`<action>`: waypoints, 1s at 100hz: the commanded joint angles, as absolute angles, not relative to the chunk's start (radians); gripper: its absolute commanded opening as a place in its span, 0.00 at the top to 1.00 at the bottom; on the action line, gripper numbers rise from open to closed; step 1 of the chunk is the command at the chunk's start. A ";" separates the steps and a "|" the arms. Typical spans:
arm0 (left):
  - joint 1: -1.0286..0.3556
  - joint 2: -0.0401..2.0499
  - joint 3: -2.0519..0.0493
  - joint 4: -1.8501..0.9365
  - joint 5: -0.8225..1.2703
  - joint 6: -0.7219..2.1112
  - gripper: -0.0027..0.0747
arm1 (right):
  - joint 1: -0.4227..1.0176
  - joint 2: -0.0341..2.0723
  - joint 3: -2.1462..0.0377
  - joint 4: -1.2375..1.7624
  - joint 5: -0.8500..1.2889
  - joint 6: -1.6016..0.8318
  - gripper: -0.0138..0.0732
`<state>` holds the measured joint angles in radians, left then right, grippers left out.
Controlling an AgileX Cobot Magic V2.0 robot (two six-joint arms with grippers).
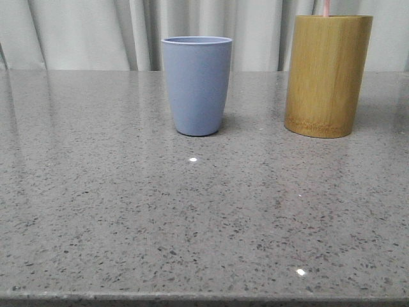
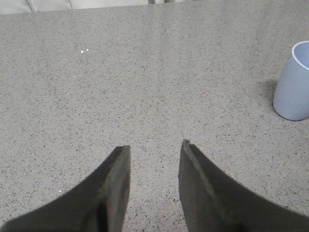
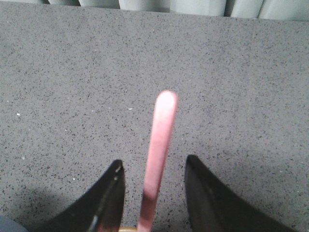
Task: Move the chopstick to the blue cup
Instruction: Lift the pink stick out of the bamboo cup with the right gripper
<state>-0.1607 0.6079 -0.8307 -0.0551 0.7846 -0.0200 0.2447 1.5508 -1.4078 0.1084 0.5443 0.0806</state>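
The blue cup (image 1: 196,84) stands upright at the middle back of the table; it also shows at the edge of the left wrist view (image 2: 294,83). A pale pink chopstick (image 1: 326,7) sticks out of the bamboo holder (image 1: 327,75) at the back right. In the right wrist view the chopstick (image 3: 159,150) rises between the fingers of my right gripper (image 3: 153,163), which is open with a gap on both sides of the stick. My left gripper (image 2: 155,147) is open and empty over bare table, apart from the blue cup. Neither gripper shows in the front view.
The grey speckled stone table (image 1: 192,224) runs to a front edge near the bottom of the front view. Pale curtains (image 1: 96,32) hang behind the table. The bamboo holder's rim (image 3: 128,229) just shows below my right gripper.
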 commanded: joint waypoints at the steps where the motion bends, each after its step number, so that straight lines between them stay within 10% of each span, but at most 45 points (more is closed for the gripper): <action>1: -0.158 0.608 -0.856 -0.053 0.710 -0.032 0.65 | 0.242 1.514 -1.448 0.112 0.476 0.079 0.56; 34: -0.158 0.608 -0.856 -0.052 0.713 -0.032 0.65 | 0.242 1.513 -1.448 0.112 0.453 0.079 0.97; 100: -0.158 0.608 -0.856 -0.052 0.716 -0.032 0.65 | 0.345 1.450 -1.738 0.112 0.536 0.043 0.96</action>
<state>-0.1607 0.6079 -0.8307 -0.0503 0.7864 -0.0200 0.3143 1.4928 -1.6709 0.1108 0.5850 0.0637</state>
